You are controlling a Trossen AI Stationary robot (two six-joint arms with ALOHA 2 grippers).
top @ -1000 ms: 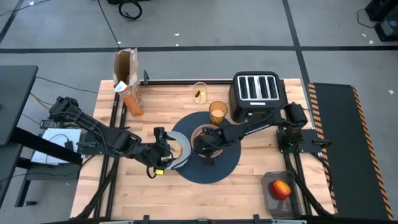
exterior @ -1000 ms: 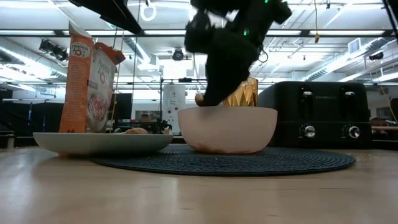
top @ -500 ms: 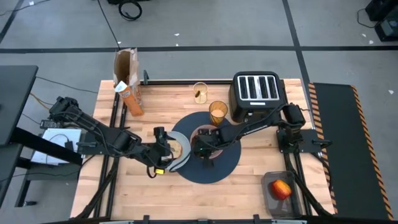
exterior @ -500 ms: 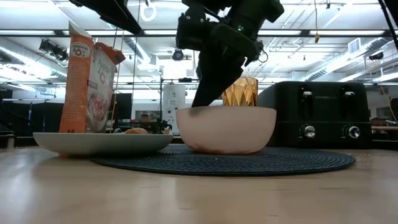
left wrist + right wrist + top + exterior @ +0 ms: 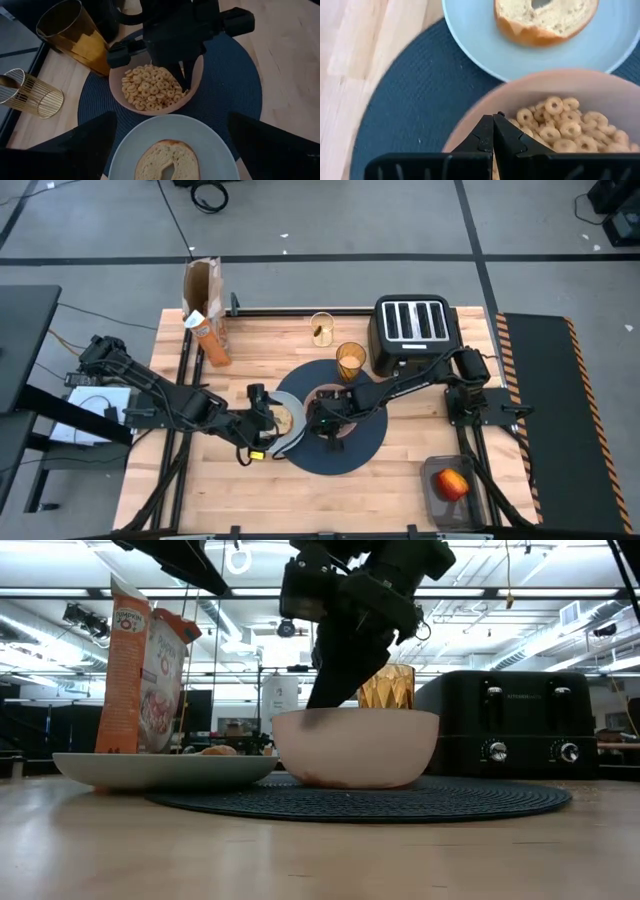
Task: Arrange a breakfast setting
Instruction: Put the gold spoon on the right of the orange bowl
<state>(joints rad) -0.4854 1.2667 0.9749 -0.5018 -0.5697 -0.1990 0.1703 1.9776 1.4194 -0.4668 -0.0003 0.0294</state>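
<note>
A pinkish bowl full of cereal stands on the round navy placemat. My right gripper is shut on the bowl's left rim. A pale blue-grey plate with a bagel lies on the placemat's left edge. My left gripper is open at the plate's left side, its fingers wide apart well above the plate. The amber tumbler stands at the placemat's far edge. The red apple lies in a dark tray at the front right. My right gripper pinches the bowl's rim on the side toward the plate, one finger seemingly inside and one outside. The fingers come from above, slanting down from the right. The bowl stands upright on the placemat.
The black toaster stands at the far right. A gold wire holder stands behind the tumbler. The orange cereal box and a brown paper bag stand at the far left. Bare wood lies along the near edge.
My right gripper has gone toward the table's left, drawing the bowl with it. The bowl has slid upright along the placemat toward the plate.
</note>
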